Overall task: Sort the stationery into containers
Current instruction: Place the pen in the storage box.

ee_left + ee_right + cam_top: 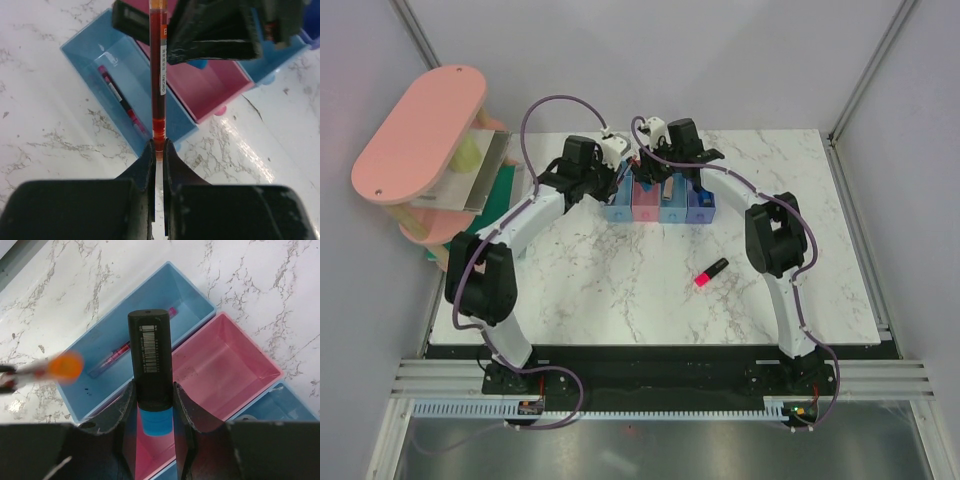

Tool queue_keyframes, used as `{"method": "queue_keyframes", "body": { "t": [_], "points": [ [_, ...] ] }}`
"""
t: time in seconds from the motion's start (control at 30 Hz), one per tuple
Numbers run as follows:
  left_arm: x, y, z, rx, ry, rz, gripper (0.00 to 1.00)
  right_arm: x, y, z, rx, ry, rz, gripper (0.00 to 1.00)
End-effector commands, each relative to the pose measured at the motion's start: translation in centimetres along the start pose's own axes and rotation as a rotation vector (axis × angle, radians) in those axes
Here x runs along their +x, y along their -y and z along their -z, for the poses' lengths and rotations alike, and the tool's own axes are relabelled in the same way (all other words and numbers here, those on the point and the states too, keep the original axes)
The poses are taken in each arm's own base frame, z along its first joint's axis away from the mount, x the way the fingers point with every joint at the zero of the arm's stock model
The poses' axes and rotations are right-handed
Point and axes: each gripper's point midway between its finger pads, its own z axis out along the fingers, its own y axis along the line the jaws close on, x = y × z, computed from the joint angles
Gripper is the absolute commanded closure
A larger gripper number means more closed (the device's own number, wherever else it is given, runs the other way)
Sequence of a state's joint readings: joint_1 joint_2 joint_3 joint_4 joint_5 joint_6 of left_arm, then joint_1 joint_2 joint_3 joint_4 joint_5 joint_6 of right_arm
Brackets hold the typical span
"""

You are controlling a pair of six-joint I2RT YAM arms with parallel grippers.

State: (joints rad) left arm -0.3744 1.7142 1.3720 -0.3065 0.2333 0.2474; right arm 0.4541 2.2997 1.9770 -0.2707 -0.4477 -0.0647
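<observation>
While the left hand (158,148) pinches a red pen (158,75) tight over the light blue bin (85,50), where a second pen (117,100) lies, the right hand (153,386) squeezes the blue highlighter (150,350) above the pink bin (235,365). A pink highlighter (711,272) lies on the desk (620,290), well apart from both hands.

Thin dark-red plastic pen (159,75): upper end cut off by the left wrist view's top edge; its orange end shows only as a blur in the right wrist view.

White label (162,82) on dark-red pen (157,45) reading roughly "deli", barcode (150,337) on black highlighter (150,385), digits illegible
</observation>
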Motion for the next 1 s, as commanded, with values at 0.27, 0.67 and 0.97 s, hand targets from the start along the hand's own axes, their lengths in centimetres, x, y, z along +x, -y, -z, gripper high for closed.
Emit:
{"method": "queue_keyframes", "body": {
  "t": [0.27,0.67,0.97],
  "points": [
    [-0.8,-5.4,-3.6,-0.135,0.045,0.298,0.98,-0.6,0.9,-0.1,0.034,0.046,0.018,1.00],
    [0.5,-4.1,-6.5,-0.043,0.012,0.365,0.98,1.4,3.0,-1.0,0.105,0.010,0.025,0.88],
    [1.3,-3.8,-7.7,-0.024,-0.010,0.382,0.98,1.8,3.2,-1.0,0.104,0.004,0.020,0.66]
  ]
}}
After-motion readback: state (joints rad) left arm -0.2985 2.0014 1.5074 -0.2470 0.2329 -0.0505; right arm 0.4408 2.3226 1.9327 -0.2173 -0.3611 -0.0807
